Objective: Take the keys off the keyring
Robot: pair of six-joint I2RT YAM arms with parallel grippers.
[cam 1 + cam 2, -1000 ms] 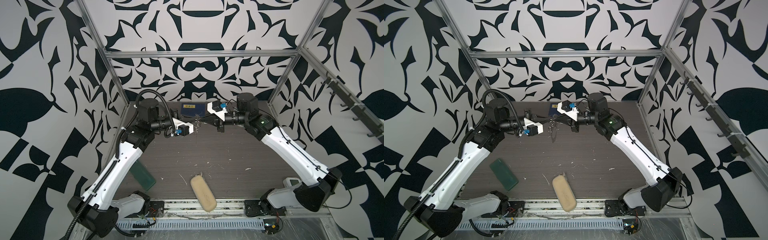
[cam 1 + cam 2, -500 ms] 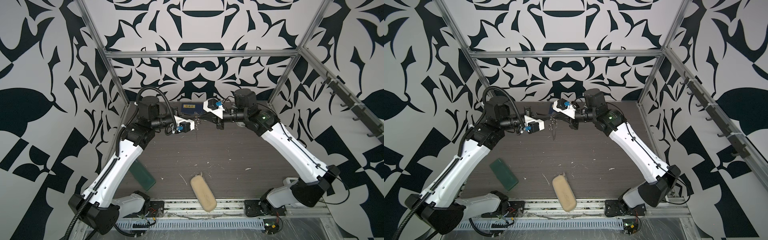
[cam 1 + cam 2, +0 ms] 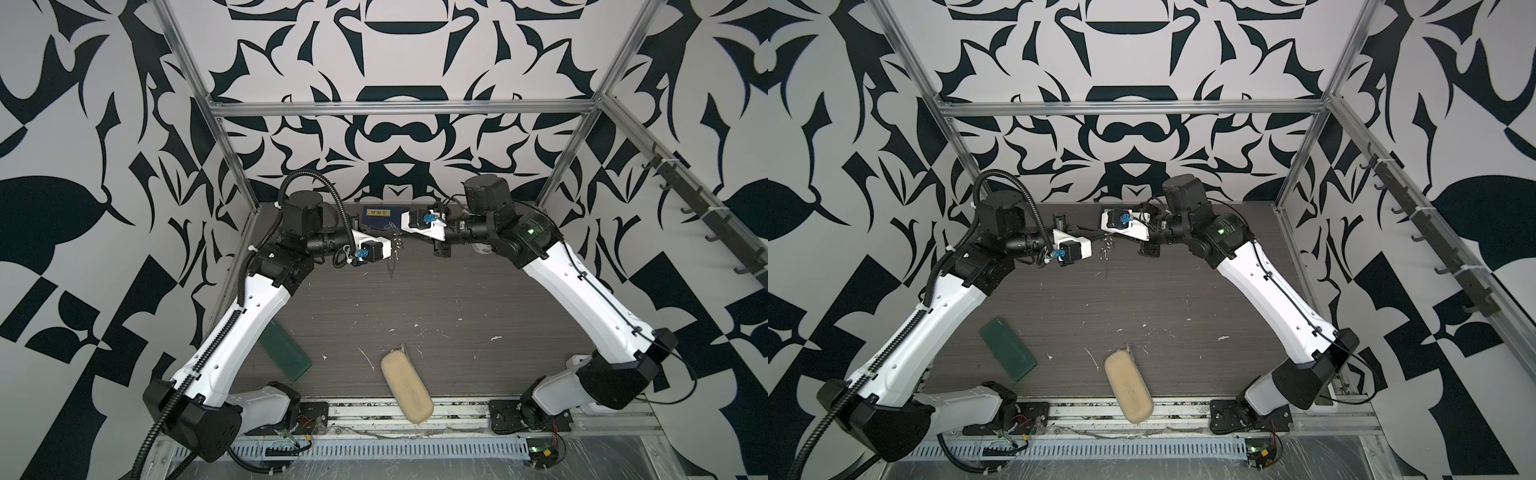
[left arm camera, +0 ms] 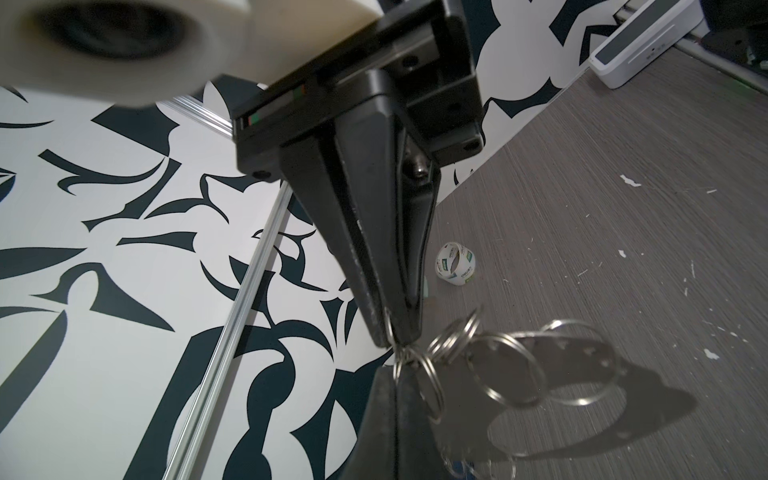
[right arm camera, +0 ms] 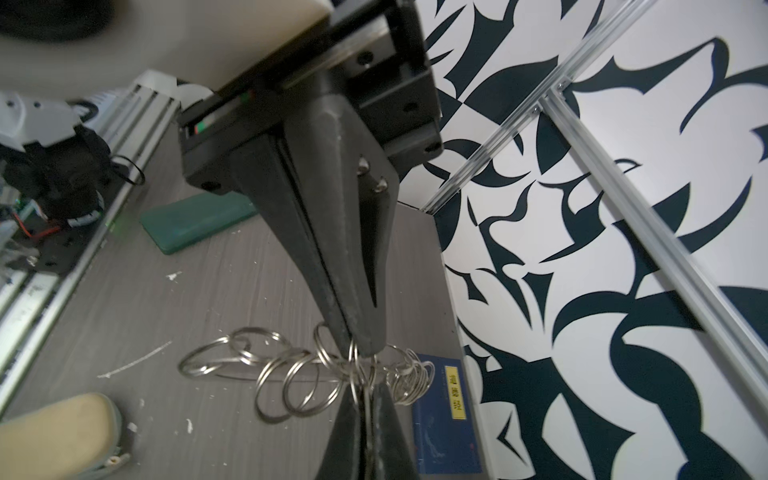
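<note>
The keyring [image 3: 395, 251] is a tangle of thin silvery wire rings that hangs in the air over the back of the table, seen in both top views [image 3: 1106, 248]. My left gripper [image 3: 392, 245] is shut on one ring of it from the left. My right gripper [image 3: 400, 233] is shut on another ring from the right, tip to tip with the left one. In the left wrist view the rings [image 4: 503, 365] fan out beside my shut left gripper [image 4: 397, 370]. In the right wrist view they [image 5: 291, 382] bunch at my right gripper [image 5: 365, 388]. No keys show among the rings.
A blue book [image 3: 380, 216] lies at the back under the grippers. A green case [image 3: 286, 353] sits front left and a beige case [image 3: 407, 384] overhangs the front edge. A clear printed tape roll [image 4: 455, 270] stands near the back wall. White flecks dot the table.
Both grippers have shifted a little toward the back wall with the rings between them, and the right arm's elbow has swung. Both grips stay shut.
</note>
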